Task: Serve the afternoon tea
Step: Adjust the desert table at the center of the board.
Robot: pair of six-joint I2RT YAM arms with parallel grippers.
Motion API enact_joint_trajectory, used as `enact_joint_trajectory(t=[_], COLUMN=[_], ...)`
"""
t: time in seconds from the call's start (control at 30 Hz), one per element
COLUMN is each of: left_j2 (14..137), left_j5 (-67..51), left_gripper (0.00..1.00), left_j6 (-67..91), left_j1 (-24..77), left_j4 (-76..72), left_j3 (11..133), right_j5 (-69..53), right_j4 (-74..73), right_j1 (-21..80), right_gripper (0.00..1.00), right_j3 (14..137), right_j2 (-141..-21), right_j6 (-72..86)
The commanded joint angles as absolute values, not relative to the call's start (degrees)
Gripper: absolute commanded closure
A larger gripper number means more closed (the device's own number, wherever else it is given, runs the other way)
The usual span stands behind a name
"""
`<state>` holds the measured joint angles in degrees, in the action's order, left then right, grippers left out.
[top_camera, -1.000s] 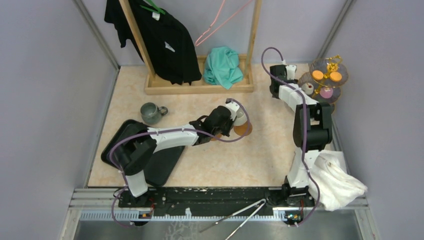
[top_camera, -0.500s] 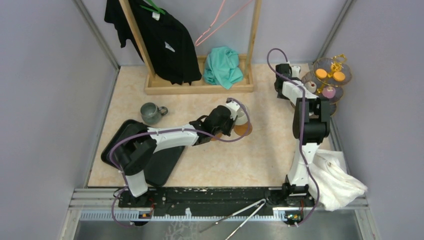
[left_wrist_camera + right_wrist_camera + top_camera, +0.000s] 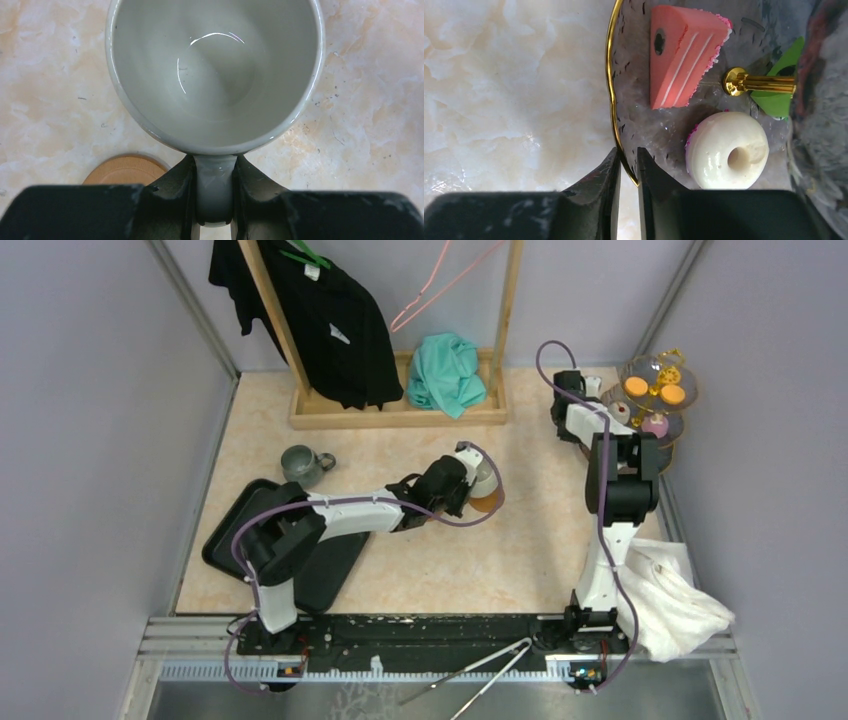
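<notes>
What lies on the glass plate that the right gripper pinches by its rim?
On this plate lie a pink wedge, a white doughnut and a green piece, partly behind the gold post. The tier above covers the rest.

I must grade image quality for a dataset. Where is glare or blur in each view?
Left wrist: a curved glare arc inside the pale mug; the left fingers at the bottom are soft. Right wrist: pink wedge and white doughnut on the glass stand are sharp; its upper tier, right edge, is blurred. Top external: even light.
</notes>
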<state>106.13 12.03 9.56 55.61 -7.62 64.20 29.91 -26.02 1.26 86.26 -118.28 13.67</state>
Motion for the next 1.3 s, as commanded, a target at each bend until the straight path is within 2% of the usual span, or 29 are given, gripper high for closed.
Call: enact_joint_trajectory(t=[0.0, 0.07, 0.23, 0.53, 1.27], left_j2=[106.4, 106.8, 107.8, 109.1, 110.4], left_j5=[13.6, 14.1, 15.1, 15.7, 17.0], left_gripper=[1.00, 1.00, 1.00, 1.00, 1.00], left_j6=[11.2, 11.5, 12.6, 13.8, 14.6], left_j1=[56.4, 56.5, 56.7, 57.7, 59.7], left_j4=[-12.0, -11.5, -10.8, -8.7, -6.2], left_j3=[68.4, 68.8, 69.2, 70.3, 71.7], right_j5=[28.7, 28.9, 29.9, 30.4, 30.9], right_j4=[-24.7, -24.9, -24.7, -24.6, -28.2], right_j1=[2.1, 2.7, 5.2, 10.2, 19.9], right_gripper=[0.87, 0.93, 0.96, 0.96, 0.96], right_j3=[85.8, 85.6, 84.0, 81.3, 84.5], right_j2=[-117.0, -116.7, -115.7, -113.5, -112.8], right_j6=[14.5, 14.6, 14.8, 16.6, 20.2])
